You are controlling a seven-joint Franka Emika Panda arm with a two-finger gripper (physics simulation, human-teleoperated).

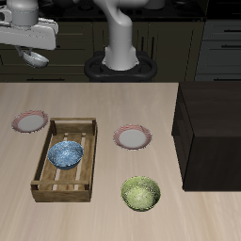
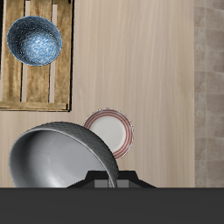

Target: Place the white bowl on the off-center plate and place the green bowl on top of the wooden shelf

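My gripper (image 1: 36, 55) hangs high above the table's back corner, shut on the rim of the glossy white bowl (image 1: 36, 59). In the wrist view the white bowl (image 2: 59, 159) fills the space by the gripper (image 2: 107, 179), and the off-center plate (image 2: 110, 132), white with a pinkish-red rim, lies on the table below, partly behind the bowl. That same off-center plate (image 1: 29, 120) sits beside the crate's back end. The mottled green bowl (image 1: 140, 193) rests near the table's front edge. The dark wooden shelf (image 1: 213, 132) stands at the table's side, its flat top bare.
A pale slatted crate (image 1: 45, 174) holds a blue patterned bowl (image 1: 66, 153); crate (image 2: 26, 83) and blue bowl (image 2: 35, 39) also show in the wrist view. A second red-rimmed plate (image 1: 132, 137) lies mid-table between crate and shelf.
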